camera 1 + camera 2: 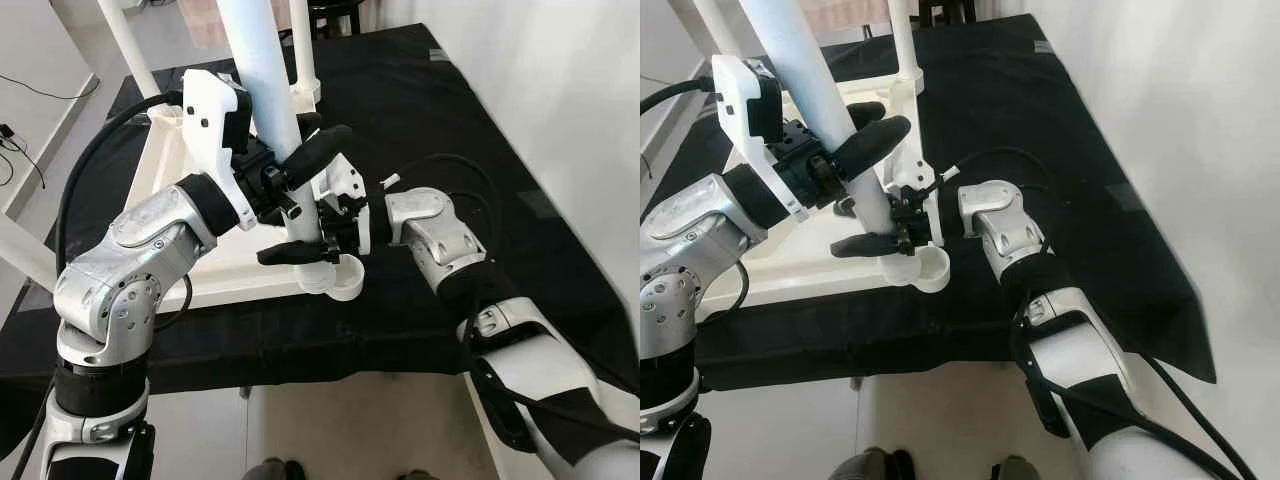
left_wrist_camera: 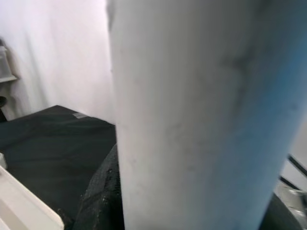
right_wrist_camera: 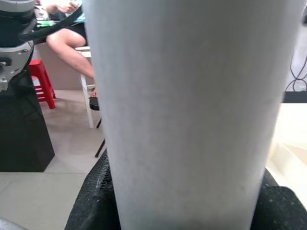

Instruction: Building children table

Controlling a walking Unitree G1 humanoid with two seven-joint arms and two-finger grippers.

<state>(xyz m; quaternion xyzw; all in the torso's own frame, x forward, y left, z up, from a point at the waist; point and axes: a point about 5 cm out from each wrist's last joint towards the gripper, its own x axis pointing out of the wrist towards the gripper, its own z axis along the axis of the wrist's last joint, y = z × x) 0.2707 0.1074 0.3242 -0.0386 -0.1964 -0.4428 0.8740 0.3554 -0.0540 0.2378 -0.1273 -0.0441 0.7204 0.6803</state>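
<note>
From the head views I see both the left gripper (image 1: 300,205) and the right gripper (image 1: 885,242) clamped on the white table leg (image 1: 270,95), standing just above its socket (image 1: 340,280). In the wrist views the leg is pressed against the black fingers (image 3: 91,201). I judge a tilted leg could jam in the socket.

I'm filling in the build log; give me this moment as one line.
stage: leg fitting | left gripper: shut on white table leg | right gripper: shut on same leg, lower | upturned tabletop on black cloth
</note>
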